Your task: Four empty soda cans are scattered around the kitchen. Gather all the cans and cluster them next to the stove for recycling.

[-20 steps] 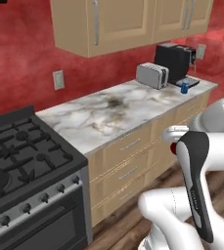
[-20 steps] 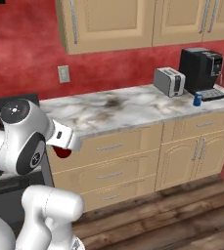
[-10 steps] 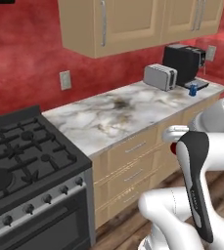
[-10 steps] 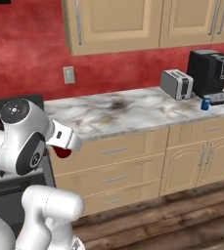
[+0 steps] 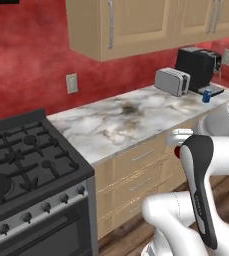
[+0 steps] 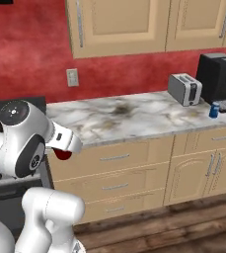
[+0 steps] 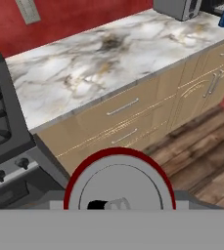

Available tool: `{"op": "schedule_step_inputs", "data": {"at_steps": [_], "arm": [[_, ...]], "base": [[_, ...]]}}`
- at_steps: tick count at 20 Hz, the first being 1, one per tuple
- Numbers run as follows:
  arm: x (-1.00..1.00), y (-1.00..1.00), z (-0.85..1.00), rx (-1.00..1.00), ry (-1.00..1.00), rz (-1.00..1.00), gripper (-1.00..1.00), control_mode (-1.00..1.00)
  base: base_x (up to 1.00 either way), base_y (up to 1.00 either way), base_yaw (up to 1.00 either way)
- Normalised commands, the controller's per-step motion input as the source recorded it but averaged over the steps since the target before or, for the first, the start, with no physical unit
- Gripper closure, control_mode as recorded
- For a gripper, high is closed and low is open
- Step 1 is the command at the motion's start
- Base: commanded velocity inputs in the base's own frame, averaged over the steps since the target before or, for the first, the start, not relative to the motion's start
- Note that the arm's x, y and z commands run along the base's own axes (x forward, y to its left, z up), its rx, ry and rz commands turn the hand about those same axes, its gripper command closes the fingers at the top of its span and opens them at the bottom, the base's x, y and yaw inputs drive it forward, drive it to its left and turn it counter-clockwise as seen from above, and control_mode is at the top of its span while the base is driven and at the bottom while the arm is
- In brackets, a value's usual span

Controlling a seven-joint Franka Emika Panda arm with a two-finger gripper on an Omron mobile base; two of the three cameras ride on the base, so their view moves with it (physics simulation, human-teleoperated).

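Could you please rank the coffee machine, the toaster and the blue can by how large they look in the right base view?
1. Coffee machine, largest.
2. Toaster.
3. Blue can, smallest.
All three stand at a similar distance, so the order is safe.

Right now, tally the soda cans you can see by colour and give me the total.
Red cans: 1, the red can seen top-on in the hand view, at the pincer.
Blue cans: 1, the blue can standing on the counter in front of the coffee machine.
Total: 2
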Motion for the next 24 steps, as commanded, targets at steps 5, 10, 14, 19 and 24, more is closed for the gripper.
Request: {"op": "schedule_step_inputs", "data": {"at_steps": [5,10,14,19,24], "arm": [[0.00,0.00,0.00,0.00,0.00,0.00,1.00,1.00],[0.00,0.00,0.00,0.00,0.00,0.00,1.00,1.00],[0.00,0.00,0.00,0.00,0.00,0.00,1.00,1.00],[0.00,0.00,0.00,0.00,0.00,0.00,1.00,1.00],[0.00,0.00,0.00,0.00,0.00,0.00,1.00,1.00]], "base": [[0.53,-0.21,0.18],[0.51,-0.13,0.16],[0.50,-0.06,0.15],[0.45,-0.04,0.14],[0.43,-0.08,0.14]]}}
